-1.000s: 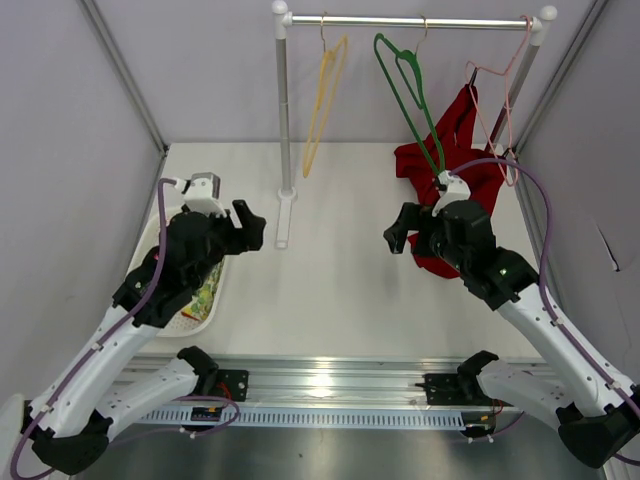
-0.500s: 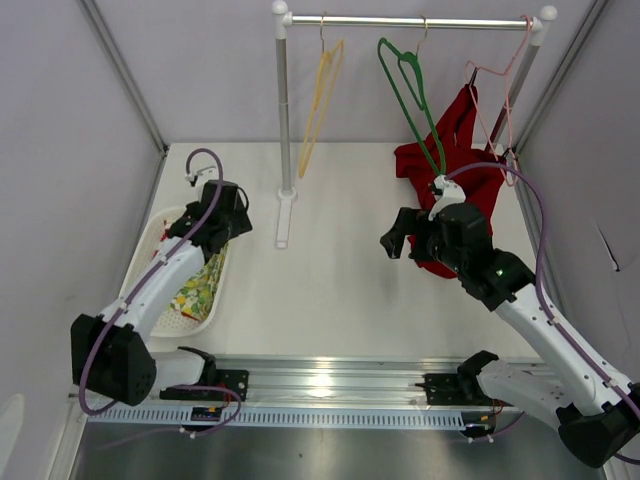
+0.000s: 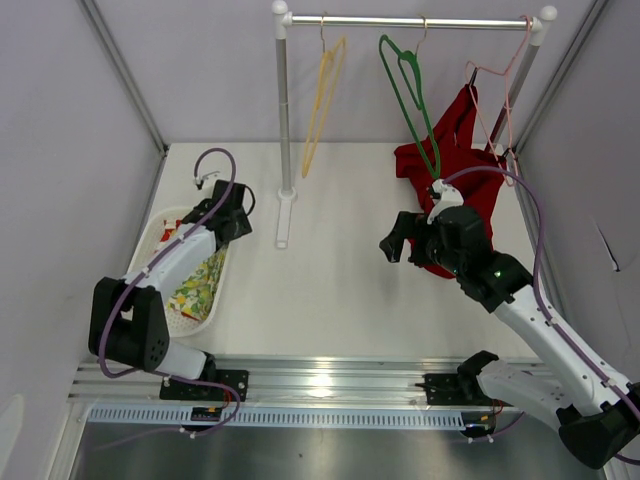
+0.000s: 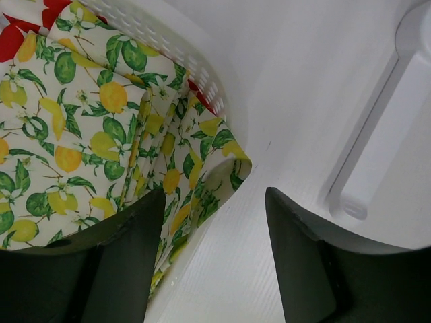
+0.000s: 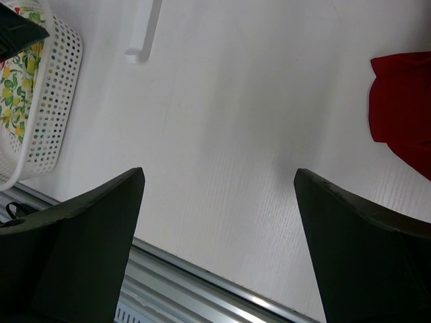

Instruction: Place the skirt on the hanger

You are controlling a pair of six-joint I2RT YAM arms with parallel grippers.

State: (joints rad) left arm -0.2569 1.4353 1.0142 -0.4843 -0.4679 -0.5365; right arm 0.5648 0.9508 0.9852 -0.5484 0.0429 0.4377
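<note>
The lemon-print skirt [image 3: 200, 285] lies bunched in a white basket [image 3: 148, 250] at the left of the table. In the left wrist view the skirt's edge laps over the basket's perforated rim [image 4: 176, 48]. My left gripper [image 3: 233, 222] is low at the basket's far right corner. Its jaws [image 4: 214, 202] are open, straddling the skirt's hanging edge and bare table, holding nothing. A yellow hanger [image 3: 322, 100] and a green hanger [image 3: 410, 95] hang empty on the rail. My right gripper [image 3: 398, 240] hovers open above mid-table [image 5: 219, 173].
A pink hanger [image 3: 508, 100] carries a red garment [image 3: 455, 165] that reaches the table at the right. Red cloth [image 4: 13, 37] also lies in the basket. The rack's white foot [image 4: 377, 155] runs just right of my left gripper. A metal rail [image 3: 320, 380] lines the near edge.
My left arm has swung from above the basket down to its far right corner, close over the skirt's edge. The right arm has shifted only slightly left.
</note>
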